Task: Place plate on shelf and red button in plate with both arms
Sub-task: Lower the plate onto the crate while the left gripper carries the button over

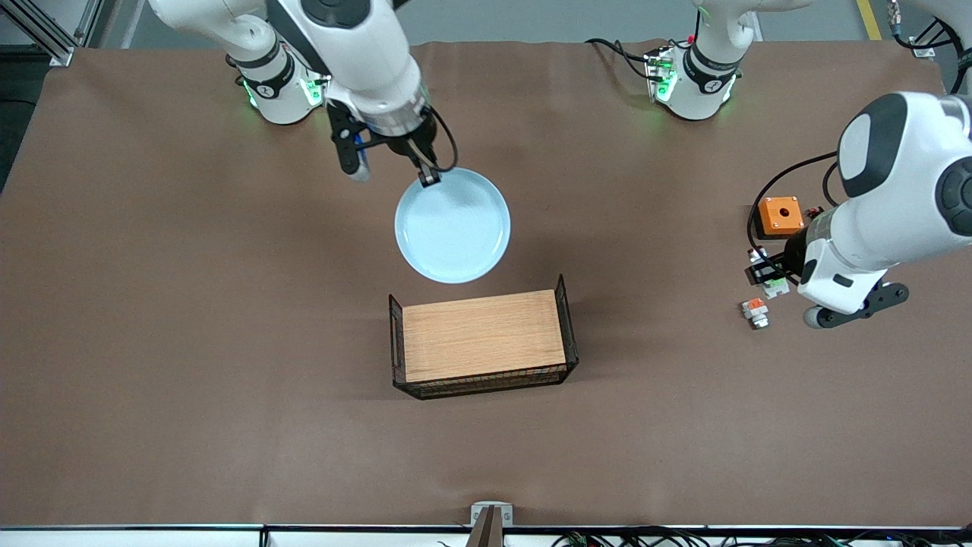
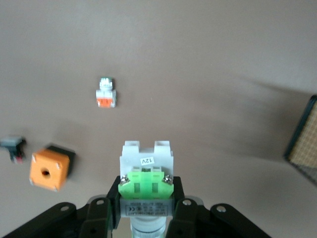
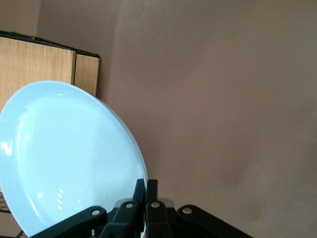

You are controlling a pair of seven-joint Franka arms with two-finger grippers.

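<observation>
Over brown table we're pinching plate (image 1: 452, 226) rim in right gripper (image 1: 427, 179) and red button (image 2: 146, 176) in left gripper (image 2: 144, 210); thin grips, either could slip.

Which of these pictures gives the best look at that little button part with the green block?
The left wrist view: the red button fills the foreground, green block and white body plain, clamped in the left gripper. The front view shows it only as a tiny speck, half hidden by the arm. The right wrist view does not show it.
</observation>
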